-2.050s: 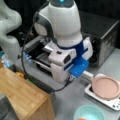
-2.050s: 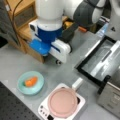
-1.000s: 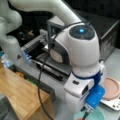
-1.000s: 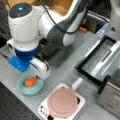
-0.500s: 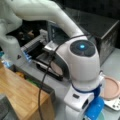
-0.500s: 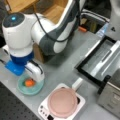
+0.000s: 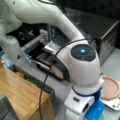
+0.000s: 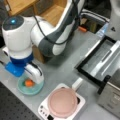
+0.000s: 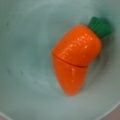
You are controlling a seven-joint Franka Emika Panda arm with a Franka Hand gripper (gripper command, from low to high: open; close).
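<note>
1 end effector hangs low over a pale green bowl near a front view's bottom left, its white body and blue collar covering part of the bowl's rim; whether its fingers stand wide or narrow cannot be told, since the wrist view shows neither finger. Inside the bowl lies 1 toy carrot, orange with a green top, split by a seam across its middle; in the wrist view it rests tilted, green end toward the upper right, tip toward the bottom. In a front view the same carrot shows as a small orange spot just beside the end effector. Just to the right of the bowl sits a white hot plate carrying a pink pan, whose pale handle points up and right. Farther right a black tray stands open in front of a metal oven. Behind the arm a wooden cabinet fills the top left. All rest on a grey counter. In a front view the arm's wrist joint with its blue light sits above the end effector, with the pan at its right.
</note>
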